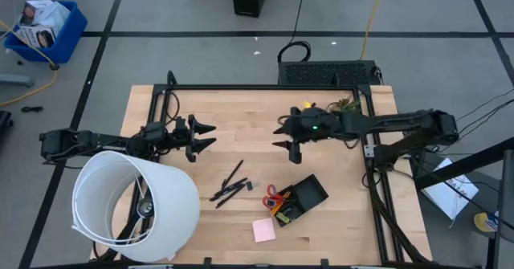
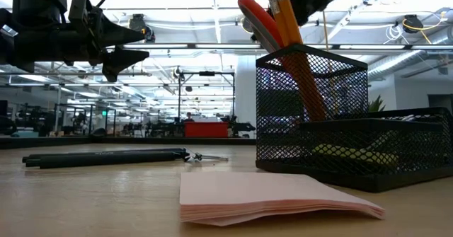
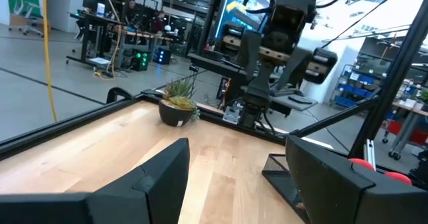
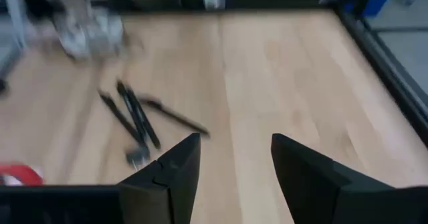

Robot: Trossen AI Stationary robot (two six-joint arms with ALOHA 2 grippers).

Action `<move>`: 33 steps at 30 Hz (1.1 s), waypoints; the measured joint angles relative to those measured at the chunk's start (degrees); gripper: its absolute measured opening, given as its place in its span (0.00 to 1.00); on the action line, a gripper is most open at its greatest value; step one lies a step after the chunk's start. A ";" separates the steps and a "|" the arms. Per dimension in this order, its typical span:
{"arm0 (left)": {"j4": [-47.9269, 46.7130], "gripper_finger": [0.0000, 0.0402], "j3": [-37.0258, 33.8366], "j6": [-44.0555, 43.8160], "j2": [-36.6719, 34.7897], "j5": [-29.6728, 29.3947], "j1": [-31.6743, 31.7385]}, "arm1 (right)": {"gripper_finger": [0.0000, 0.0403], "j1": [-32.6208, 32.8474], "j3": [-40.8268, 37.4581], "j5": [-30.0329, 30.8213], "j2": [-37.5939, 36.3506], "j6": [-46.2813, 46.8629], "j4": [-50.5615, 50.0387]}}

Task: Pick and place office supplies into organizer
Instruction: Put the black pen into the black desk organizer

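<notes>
The black mesh organizer [image 1: 309, 193] stands near the table's front right. Red-handled scissors [image 2: 256, 19] and orange pencils [image 2: 286, 16] stick upright out of its cup [image 2: 311, 110]. A pink sticky-note pad [image 1: 263, 230] lies flat in front of it. Black pens [image 1: 229, 185] and a small clip [image 2: 202, 156] lie on the wood at mid-table. My right gripper [image 1: 279, 136] hovers open above the table, behind the organizer, and holds nothing; its wrist view shows the pens [image 4: 134, 120] ahead. My left gripper [image 1: 210, 136] waits open at mid-left, above the table.
A large white lampshade-like cylinder [image 1: 132, 209] hangs over the front left corner, higher than the left arm. A small potted plant [image 3: 177, 107] stands at the far right edge. A black frame [image 1: 241, 87] runs around the table. Bare wood lies between the two grippers.
</notes>
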 joint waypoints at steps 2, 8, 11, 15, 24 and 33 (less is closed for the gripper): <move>0.02 0.63 0.01 0.00 0.00 0.00 0.00 | 0.44 0.98 -3.10 0.05 -2.64 0.64 2.31; 0.00 0.63 0.01 0.01 0.00 0.00 0.00 | 0.45 2.87 -18.94 -1.02 -14.04 2.27 20.64; 0.00 0.63 0.01 0.00 0.00 0.00 0.00 | 0.44 4.11 -28.03 -1.60 -20.03 2.15 32.71; 0.00 0.63 0.01 0.01 0.01 0.00 0.00 | 0.44 5.72 -35.73 1.80 -26.85 1.70 38.92; 0.00 0.63 0.01 0.00 0.00 0.00 -0.01 | 0.45 7.62 -45.43 4.52 -41.94 0.27 45.93; 0.00 0.63 0.01 0.00 0.00 -0.01 0.00 | 0.45 7.59 -51.66 4.57 -52.61 -1.26 44.21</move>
